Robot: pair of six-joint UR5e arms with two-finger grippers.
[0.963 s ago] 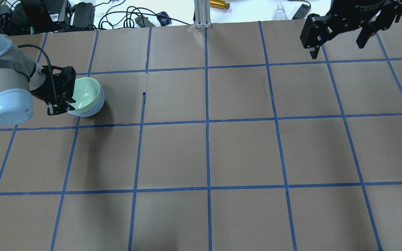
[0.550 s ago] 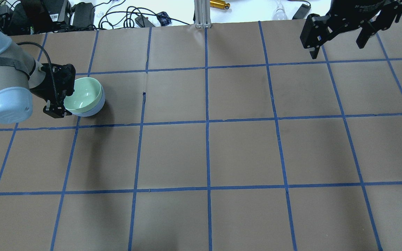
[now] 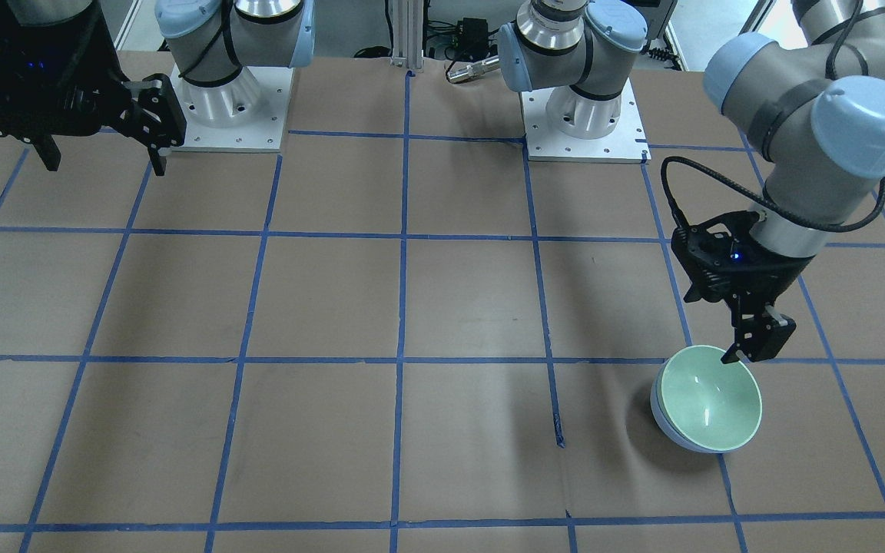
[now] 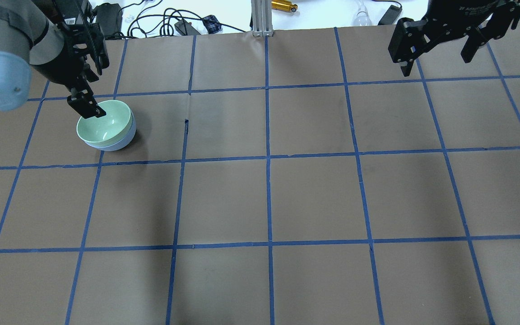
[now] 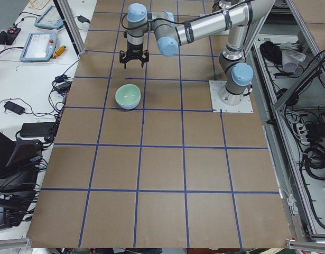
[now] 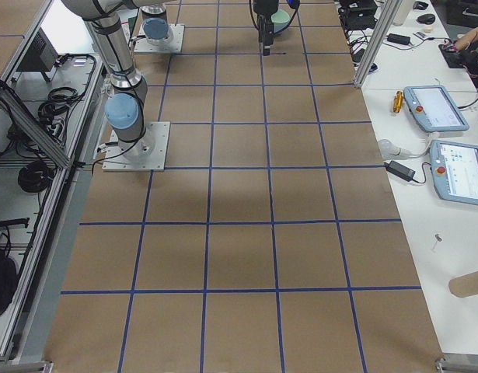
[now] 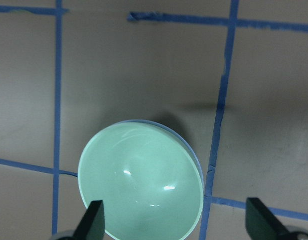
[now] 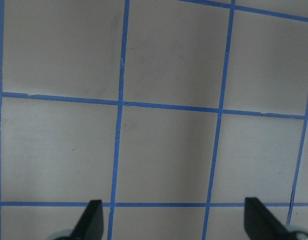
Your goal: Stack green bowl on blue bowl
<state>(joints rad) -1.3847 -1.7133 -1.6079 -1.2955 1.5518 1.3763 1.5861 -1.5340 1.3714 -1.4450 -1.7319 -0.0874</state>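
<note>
The green bowl (image 4: 105, 122) sits nested inside the blue bowl (image 4: 121, 143) on the table's left side. It also shows in the front view (image 3: 710, 405) and the left wrist view (image 7: 141, 182). Only a thin edge of the blue bowl (image 3: 669, 432) shows under it. My left gripper (image 4: 89, 92) is open and empty, raised above the stack's rim and touching neither bowl. My right gripper (image 4: 438, 56) is open and empty, high over the far right of the table.
The brown table (image 4: 269, 198) carries a blue tape grid. Cables, power bricks and a metal post (image 4: 262, 18) lie beyond its far edge. The robot bases (image 3: 585, 115) stand at the near edge.
My left gripper has let go of the green bowl's left rim and lifted up and toward the far side. The stacked bowls and the right arm have stayed in place.
</note>
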